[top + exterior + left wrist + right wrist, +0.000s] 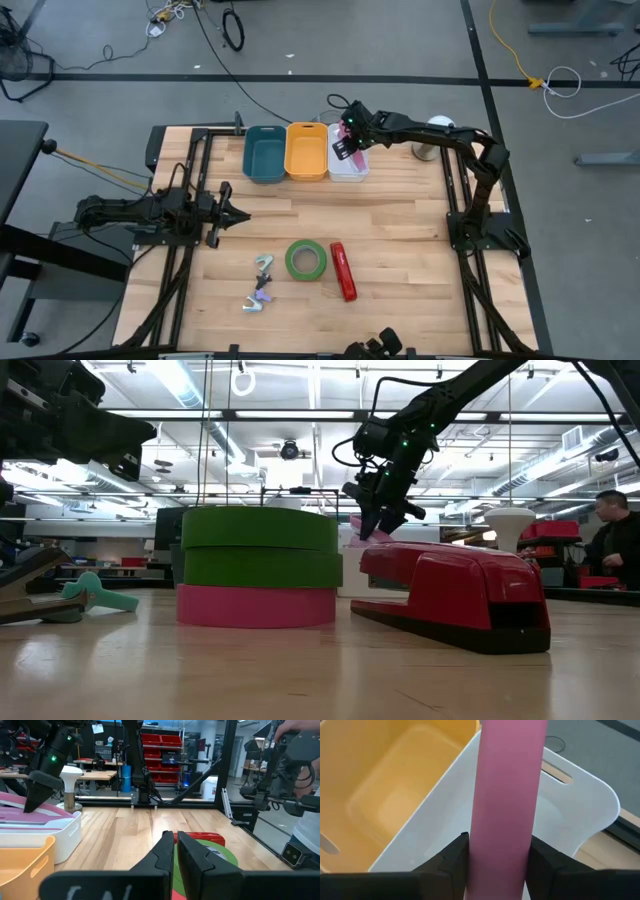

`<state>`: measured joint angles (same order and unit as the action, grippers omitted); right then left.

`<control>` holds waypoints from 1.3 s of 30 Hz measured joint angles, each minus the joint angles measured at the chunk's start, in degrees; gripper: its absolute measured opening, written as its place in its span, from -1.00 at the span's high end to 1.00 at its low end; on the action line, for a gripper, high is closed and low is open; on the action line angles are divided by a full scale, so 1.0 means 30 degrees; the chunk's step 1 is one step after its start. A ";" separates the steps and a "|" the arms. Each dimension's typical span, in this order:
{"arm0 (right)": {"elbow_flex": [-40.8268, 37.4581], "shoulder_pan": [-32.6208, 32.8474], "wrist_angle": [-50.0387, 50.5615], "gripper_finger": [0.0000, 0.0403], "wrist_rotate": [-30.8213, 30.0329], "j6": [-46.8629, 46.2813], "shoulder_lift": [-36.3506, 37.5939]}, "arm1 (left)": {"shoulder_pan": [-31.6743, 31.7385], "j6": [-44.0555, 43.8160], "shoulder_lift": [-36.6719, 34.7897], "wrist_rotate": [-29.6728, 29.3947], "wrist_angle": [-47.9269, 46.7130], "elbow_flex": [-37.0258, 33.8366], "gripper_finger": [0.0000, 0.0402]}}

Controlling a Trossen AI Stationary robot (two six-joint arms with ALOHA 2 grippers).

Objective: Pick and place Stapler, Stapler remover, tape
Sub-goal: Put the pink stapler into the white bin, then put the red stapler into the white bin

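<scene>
Wooden table [400,230] before you: your right gripper [347,146] hangs over the white bin [350,168] at the far edge, fingers clamping a pink stapler [507,795]. Green tape [306,260] lies near-centre. Left gripper [236,216] rests closed, empty.

shut left gripper [175,851] over table

Wooden table [400,230] — three bins [305,152], tape [306,260], red stapler [343,271], removers [262,282].

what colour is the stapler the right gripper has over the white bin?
Pink. The stapler sits between the right gripper fingers above the white bin; clearest in the right wrist view.
</scene>
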<state>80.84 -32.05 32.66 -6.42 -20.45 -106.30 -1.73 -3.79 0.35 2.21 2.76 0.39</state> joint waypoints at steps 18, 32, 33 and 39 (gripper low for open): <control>0.0007 -0.0058 0.0145 0.00 0.1334 -0.0022 0.0027 | 0.0003 -0.0006 0.0004 0.0003 0.0000 -0.0003 0.87; 0.0015 0.1690 0.0088 0.00 0.2144 -0.0002 0.3069 | 0.0004 -0.0005 0.0004 -0.0003 0.0000 0.0002 0.87; 0.0015 0.1824 0.0092 0.00 0.2255 -0.0007 0.3182 | 0.0000 -0.0005 0.0000 -0.0003 0.0000 0.0003 0.87; 0.0015 0.3117 0.0224 0.00 0.2388 -0.0389 0.3264 | 0.0003 0.0000 -0.0003 -0.0003 0.0000 -0.0003 0.87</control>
<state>80.88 -22.70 33.33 0.75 -21.62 -96.51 -1.72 -3.79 0.34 2.20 2.76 0.38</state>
